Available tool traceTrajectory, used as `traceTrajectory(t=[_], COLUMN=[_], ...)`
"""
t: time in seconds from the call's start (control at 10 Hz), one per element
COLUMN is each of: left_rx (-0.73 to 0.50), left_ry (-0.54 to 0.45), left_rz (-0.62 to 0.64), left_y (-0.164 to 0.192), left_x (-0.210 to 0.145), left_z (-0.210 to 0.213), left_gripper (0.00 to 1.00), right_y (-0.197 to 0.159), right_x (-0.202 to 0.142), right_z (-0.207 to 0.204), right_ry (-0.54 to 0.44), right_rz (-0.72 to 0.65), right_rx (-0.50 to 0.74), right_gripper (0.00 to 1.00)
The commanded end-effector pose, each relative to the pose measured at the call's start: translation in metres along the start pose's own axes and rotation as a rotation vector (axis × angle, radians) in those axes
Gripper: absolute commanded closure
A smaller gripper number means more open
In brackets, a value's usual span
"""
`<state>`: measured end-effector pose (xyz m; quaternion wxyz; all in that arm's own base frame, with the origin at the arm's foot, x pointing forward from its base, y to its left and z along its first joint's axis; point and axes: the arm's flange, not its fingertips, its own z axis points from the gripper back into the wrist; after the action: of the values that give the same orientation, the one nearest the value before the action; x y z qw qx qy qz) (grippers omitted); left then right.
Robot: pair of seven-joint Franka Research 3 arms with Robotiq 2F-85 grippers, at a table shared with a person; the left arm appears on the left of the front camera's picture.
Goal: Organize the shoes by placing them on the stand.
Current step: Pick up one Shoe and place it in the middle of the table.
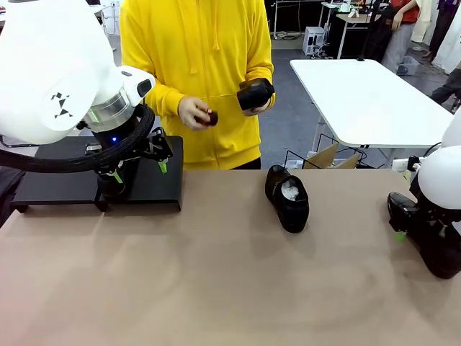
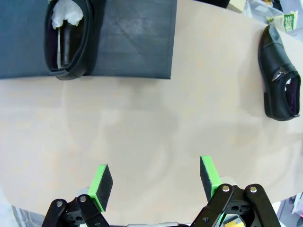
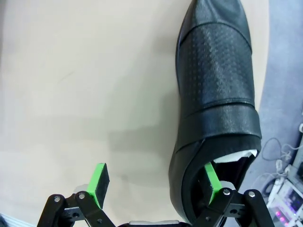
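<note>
Right end effector (image 3: pixel 155 182) is released, jaws spread wide, straddling one wall of a shoe (image 3: pixel 215 104) near its heel. One green pad (image 3: pixel 211 178) sits inside the opening beside the white paper. The other stands over the bare counter (image 3: pixel 71 71), well apart from the leather. Closing from here would pinch a single thin, glossy wall, so the shoe could twist, droop toe-down or slip out on the lift. Catching only the paper stuffing would be worse. This shoe lies along the counter's edge with floor showing just beyond, so a sideways shove from the outer pad might push it over.

Left end effector (image 2: pixel 155 178) is released too, grasping nothing, over bare counter near the stand (image 2: pixel 137 42), where a placed shoe (image 2: pixel 68 40) lies. A third shoe (image 1: pixel 288 198) waits mid-counter, and the person (image 1: pixel 194 43) holds a fourth shoe (image 1: pixel 253 92). Both arms working at the stand could crowd each other or knock the placed shoe.
</note>
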<state>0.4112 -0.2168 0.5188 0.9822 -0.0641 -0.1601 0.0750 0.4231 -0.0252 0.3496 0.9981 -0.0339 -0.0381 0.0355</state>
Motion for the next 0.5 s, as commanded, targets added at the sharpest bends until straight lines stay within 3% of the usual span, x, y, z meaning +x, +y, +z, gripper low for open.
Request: traceTrajectory(t=[0.0, 0.3, 0.4], left_rx=[0.010, 0.010, 0.010], left_ry=[-0.004, -0.004, -0.004], left_rz=[0.001, 0.001, 0.001], left_y=[0.001, 0.001, 0.001], left_x=[0.000, 0.000, 0.000], left_z=[0.002, 0.002, 0.002], left_gripper=[0.05, 0.05, 0.05], right_y=[-0.007, -0.010, -0.013], right_x=[0.001, 0.001, 0.001], right_z=[-0.012, -0.029, -0.031], right_ry=[-0.050, -0.006, -0.014], right_rz=[0.030, 0.044, 0.043], right_rx=[0.041, 0.077, 0.089], right_gripper=[0.00, 0.00, 0.09])
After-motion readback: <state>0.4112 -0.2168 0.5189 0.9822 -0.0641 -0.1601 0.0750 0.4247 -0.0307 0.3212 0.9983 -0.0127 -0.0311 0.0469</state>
